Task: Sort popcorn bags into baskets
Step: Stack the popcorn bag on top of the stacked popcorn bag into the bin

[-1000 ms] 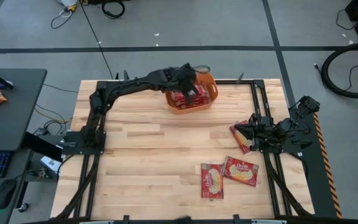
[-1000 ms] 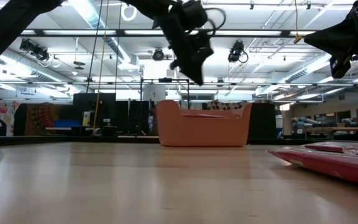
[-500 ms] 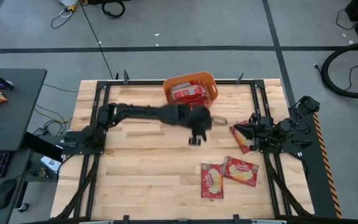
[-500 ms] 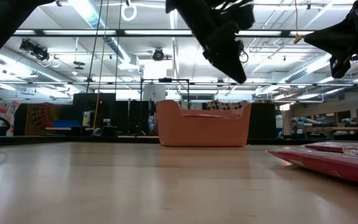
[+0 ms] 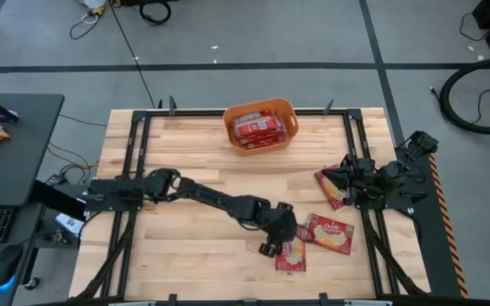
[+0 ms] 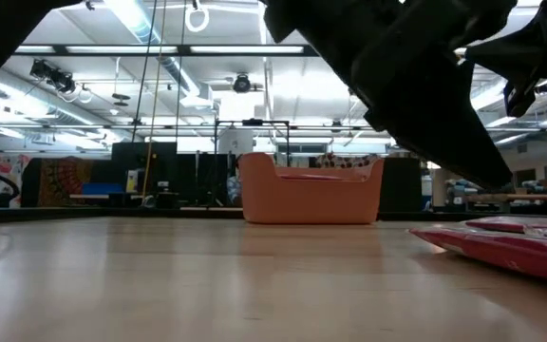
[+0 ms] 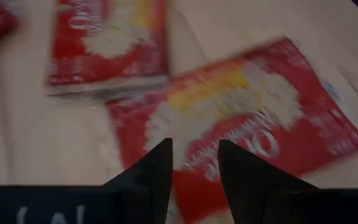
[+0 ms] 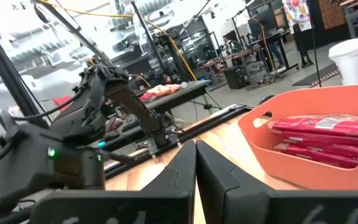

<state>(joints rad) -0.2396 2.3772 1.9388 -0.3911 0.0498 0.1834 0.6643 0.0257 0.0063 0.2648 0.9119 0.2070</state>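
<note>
Near worktop front edge: left gripper (image 5: 276,240) over bag (image 5: 291,252), jaws slightly spread. Right gripper (image 5: 345,178) at right edge, jaws together.

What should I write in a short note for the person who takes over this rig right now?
Left claw: over the nearer of two popcorn bags at the table's front, fingers slightly apart, holding nothing.
Right claw: parked at the table's right edge, fingers together, empty.
Orange basket: at the far edge, with several bags stacked inside.
Left on the table: front bag, second bag beside it, third bag by the right claw.
Next, probably: grasp the front bag.
</note>
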